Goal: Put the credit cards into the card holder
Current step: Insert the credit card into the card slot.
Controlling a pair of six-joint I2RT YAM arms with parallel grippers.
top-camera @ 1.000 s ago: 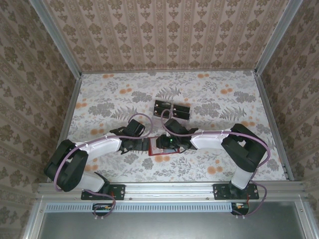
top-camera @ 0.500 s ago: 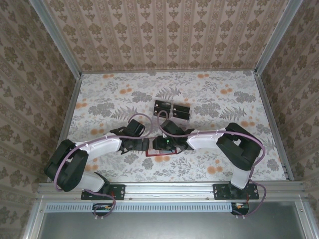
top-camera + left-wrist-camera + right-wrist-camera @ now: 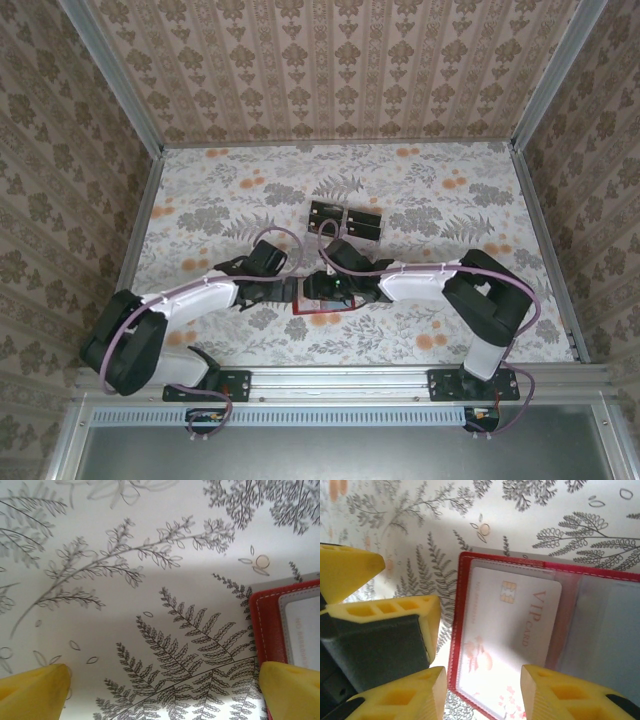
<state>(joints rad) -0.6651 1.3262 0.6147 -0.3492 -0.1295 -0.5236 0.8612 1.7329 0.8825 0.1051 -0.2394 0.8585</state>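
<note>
Right claw wider now over card holder, card apparently inside.

The top external camera looks steeply down from above and behind the arm bases, taking in the whole table. Both wrist cameras sit very close to its surface. All three share the open red card holder: one corner in the left wrist view, its left half in the right

Five credit cards are in view: four set two by two at twelve o'clock from the card holder, and a fifth card in its pocket. There is one card holder, and two grippers: the left gripper and the right gripper.
</note>
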